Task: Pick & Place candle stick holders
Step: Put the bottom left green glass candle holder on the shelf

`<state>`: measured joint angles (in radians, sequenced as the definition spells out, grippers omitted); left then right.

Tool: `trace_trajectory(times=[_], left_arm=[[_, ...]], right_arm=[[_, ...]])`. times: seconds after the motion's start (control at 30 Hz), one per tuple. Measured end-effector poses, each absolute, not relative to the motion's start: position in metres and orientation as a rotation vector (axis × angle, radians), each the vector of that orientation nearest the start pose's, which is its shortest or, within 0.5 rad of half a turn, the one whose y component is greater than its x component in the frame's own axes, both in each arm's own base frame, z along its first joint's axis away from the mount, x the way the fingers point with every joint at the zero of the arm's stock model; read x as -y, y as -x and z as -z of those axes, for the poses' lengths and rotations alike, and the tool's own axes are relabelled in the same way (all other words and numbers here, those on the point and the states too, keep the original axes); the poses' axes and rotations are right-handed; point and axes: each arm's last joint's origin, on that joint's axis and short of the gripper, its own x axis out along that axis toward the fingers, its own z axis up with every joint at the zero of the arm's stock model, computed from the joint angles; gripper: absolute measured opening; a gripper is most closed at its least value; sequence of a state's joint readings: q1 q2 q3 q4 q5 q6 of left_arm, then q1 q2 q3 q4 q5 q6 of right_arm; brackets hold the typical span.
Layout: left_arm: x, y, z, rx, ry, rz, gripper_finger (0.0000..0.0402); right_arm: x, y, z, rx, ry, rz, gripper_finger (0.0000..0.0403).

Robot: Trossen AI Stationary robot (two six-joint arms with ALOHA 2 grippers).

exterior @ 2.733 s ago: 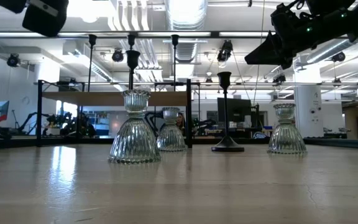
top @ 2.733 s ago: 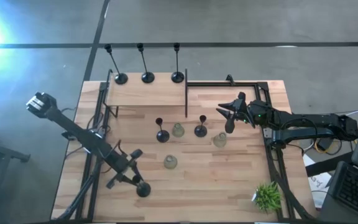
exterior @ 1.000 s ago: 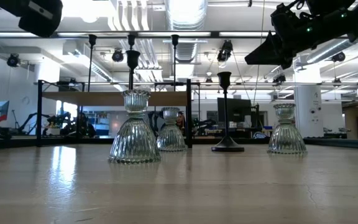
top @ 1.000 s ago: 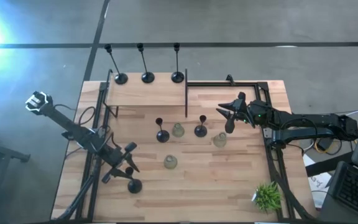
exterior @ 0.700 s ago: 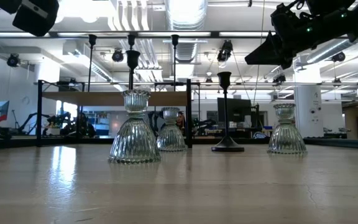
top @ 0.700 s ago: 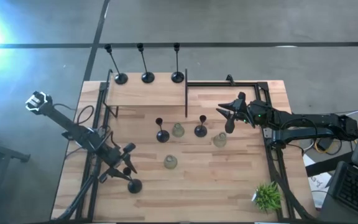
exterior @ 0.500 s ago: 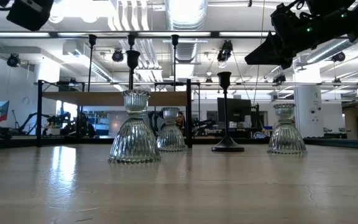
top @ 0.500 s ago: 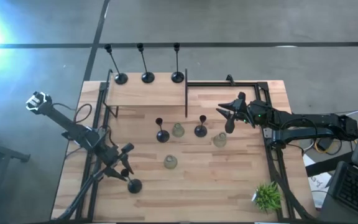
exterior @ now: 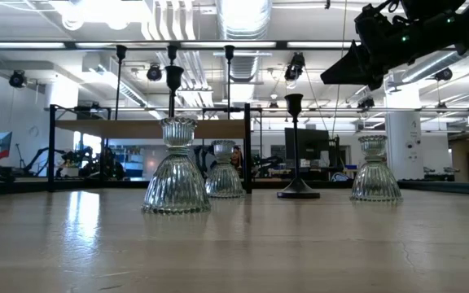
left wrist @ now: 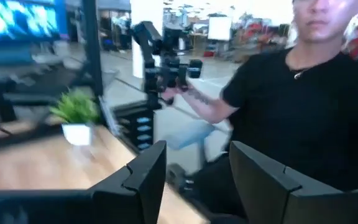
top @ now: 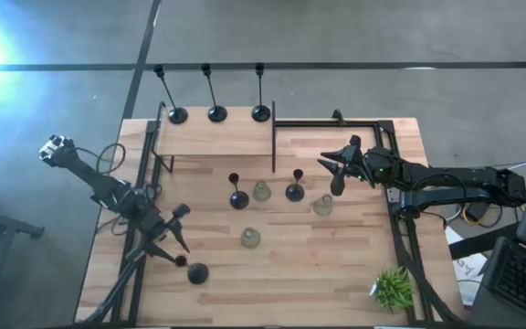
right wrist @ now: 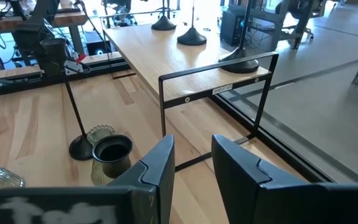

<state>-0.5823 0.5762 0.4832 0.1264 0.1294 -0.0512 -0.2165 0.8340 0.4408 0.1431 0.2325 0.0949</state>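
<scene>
Three tall black holders stand on their round bases on the raised shelf at the back. Two short black holders and three pale glass holders stand on the table's middle. Another black holder stands near the front left. My left gripper is open and empty just left of that holder. My right gripper hovers open and empty above the table's right side, beside the short holders; it also shows in the low view.
A potted plant stands at the front right corner. A black frame post marks the shelf's right end. A person in a black shirt sits beyond the table's near side. Bare wood lies in the front middle.
My left gripper has drawn back from the front-left black holder toward the table's left edge and has left the low view at its upper left. The holder has shifted a little to the left. My right arm has kept still.
</scene>
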Motion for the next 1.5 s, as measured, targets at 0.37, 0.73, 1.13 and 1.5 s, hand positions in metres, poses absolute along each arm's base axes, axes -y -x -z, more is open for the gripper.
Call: trace_trajectory(times=[0.37, 0.73, 1.13, 1.5], left_arm=[[0.052, -0.120, -0.311, -0.103, -0.335, -0.253, 0.0251], [0.050, -0.133, -0.278, -0.215, -0.346, -0.345, 0.0269], [0.037, -0.142, -0.234, -0.346, -0.258, -0.337, 0.0265], [0.035, -0.149, -0.204, -0.305, -0.113, -0.105, 0.0261]], right_arm=[[0.046, -0.179, -0.237, -0.226, -0.090, 0.458, 0.0104], [0.046, -0.179, -0.237, -0.228, -0.088, 0.458, 0.0101], [0.046, -0.179, -0.237, -0.228, -0.087, 0.459, 0.0105], [0.046, -0.179, -0.237, -0.230, -0.081, 0.459, 0.0096]])
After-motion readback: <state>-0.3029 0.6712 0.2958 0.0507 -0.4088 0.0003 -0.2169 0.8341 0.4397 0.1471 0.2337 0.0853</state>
